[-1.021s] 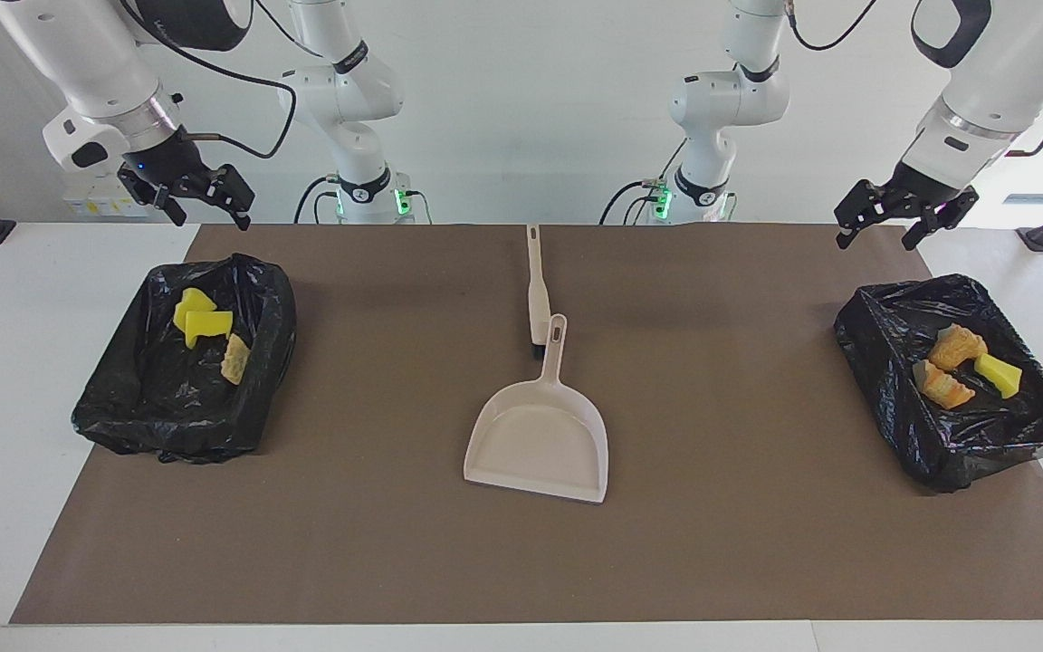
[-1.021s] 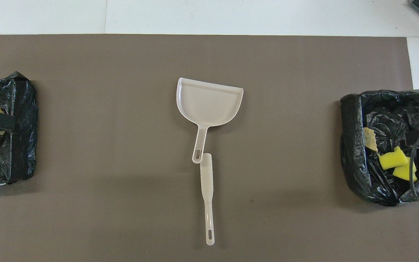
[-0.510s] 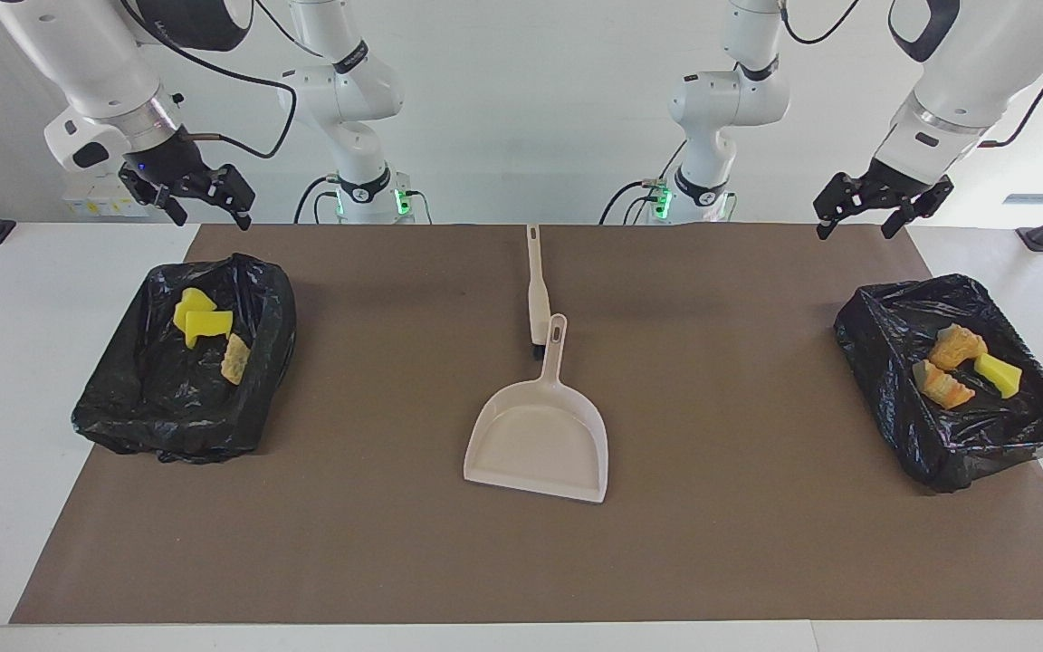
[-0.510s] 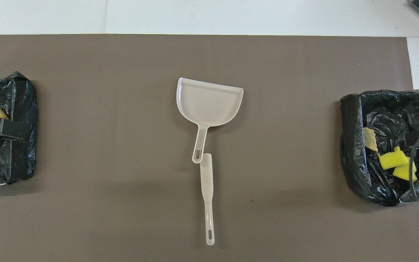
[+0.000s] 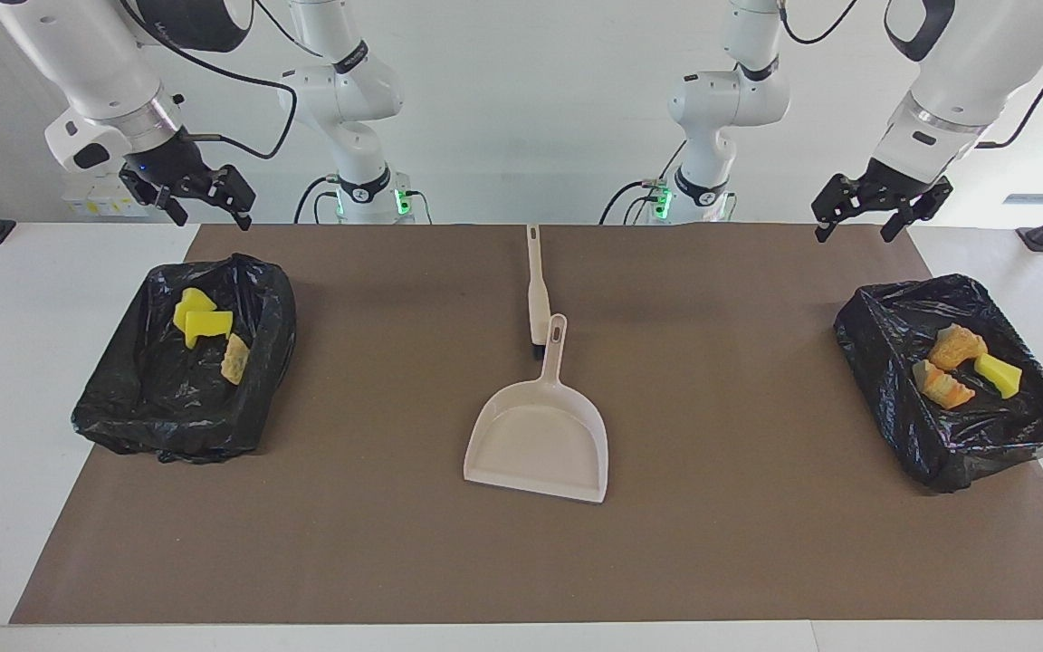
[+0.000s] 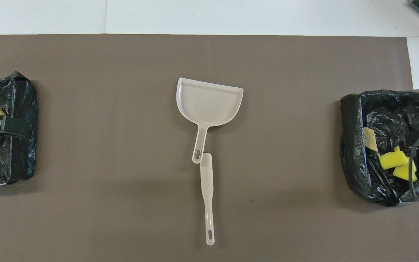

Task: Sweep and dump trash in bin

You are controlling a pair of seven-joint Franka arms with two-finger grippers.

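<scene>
The dustpan (image 6: 209,103) lies mid-mat, its handle touching the brush (image 6: 207,193), between two black-lined bins.

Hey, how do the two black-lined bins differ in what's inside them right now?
The bin at the right arm's end holds two bright yellow sponge chunks and one pale crumbly piece. The bin at the left arm's end holds two golden-brown croissant-like bits and only one yellow-green sponge wedge. Both are lined with black plastic bags and hold three pieces each.

White jointed arms, black joint bands and cables, black grippers (green lights at the bases)
</scene>
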